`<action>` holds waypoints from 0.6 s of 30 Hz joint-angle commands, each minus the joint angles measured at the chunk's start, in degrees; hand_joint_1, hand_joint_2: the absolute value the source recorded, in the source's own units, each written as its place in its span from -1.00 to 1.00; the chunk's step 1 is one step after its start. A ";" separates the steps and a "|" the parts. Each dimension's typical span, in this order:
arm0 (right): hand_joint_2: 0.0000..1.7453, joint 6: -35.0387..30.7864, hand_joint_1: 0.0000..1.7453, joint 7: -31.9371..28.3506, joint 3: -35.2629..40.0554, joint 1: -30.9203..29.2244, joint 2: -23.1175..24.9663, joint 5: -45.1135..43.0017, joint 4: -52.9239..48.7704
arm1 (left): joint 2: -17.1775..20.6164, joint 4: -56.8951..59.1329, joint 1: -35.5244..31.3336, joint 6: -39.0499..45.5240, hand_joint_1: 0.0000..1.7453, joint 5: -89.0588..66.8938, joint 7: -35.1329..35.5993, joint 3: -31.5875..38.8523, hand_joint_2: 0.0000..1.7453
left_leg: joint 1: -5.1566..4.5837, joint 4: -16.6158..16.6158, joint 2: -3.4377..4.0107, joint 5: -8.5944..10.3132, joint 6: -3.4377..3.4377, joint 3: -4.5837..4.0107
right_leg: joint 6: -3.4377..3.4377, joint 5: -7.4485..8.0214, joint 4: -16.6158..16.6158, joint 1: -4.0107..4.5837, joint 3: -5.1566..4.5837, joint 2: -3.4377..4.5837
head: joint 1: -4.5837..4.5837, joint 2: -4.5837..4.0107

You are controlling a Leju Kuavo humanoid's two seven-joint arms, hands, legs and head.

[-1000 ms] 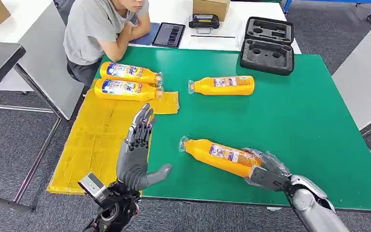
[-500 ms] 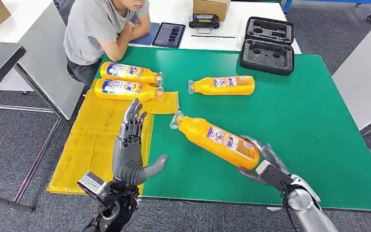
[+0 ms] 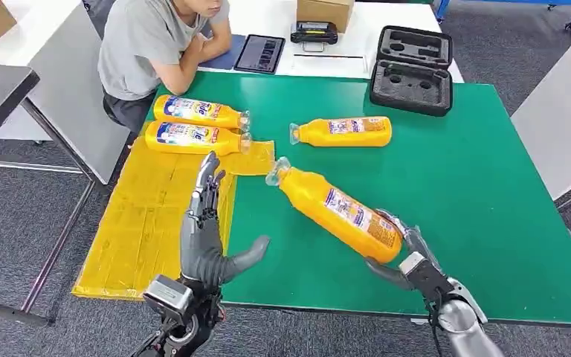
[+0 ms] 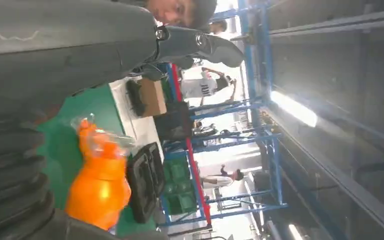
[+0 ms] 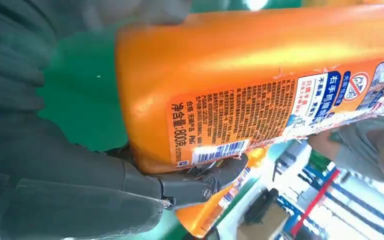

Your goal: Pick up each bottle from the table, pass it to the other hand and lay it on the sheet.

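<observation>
My right hand [image 3: 409, 260] grips the base of an orange bottle [image 3: 334, 210] and holds it tilted above the green table [image 3: 453, 186], cap end pointing toward my left hand. That bottle's label fills the right wrist view [image 5: 260, 95]. My left hand [image 3: 204, 230] stands upright over the table's front edge, fingers spread, thumb out, holding nothing. The left wrist view shows the held bottle's cap end [image 4: 100, 175] close by. Two bottles [image 3: 197, 111] [image 3: 193, 138] lie on the yellow sheet [image 3: 149, 216]. Another bottle [image 3: 342, 132] lies on the table.
A person [image 3: 156, 44] sits at the table's far left corner, next to the sheet. A black foam case [image 3: 413, 71] stands at the back of the table. A tablet [image 3: 260, 53] and a cardboard box [image 3: 326, 11] lie on the white table beyond.
My right hand has lifted the orange bottle off the table and swung its cap end up and toward my left hand. My left hand has shifted slightly, still spread.
</observation>
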 commanded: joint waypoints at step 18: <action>1.00 -2.57 1.00 0.28 -1.04 4.73 5.68 4.58 -8.46 | 4.08 7.78 -7.58 9.06 -1.00 -4.08 0.17 -9.84 1.00 | 0.05 -0.07 0.04 -0.07 -0.11 0.29 | -0.12 -0.06 -0.09 0.05 0.28 0.05 | 0.00 0.00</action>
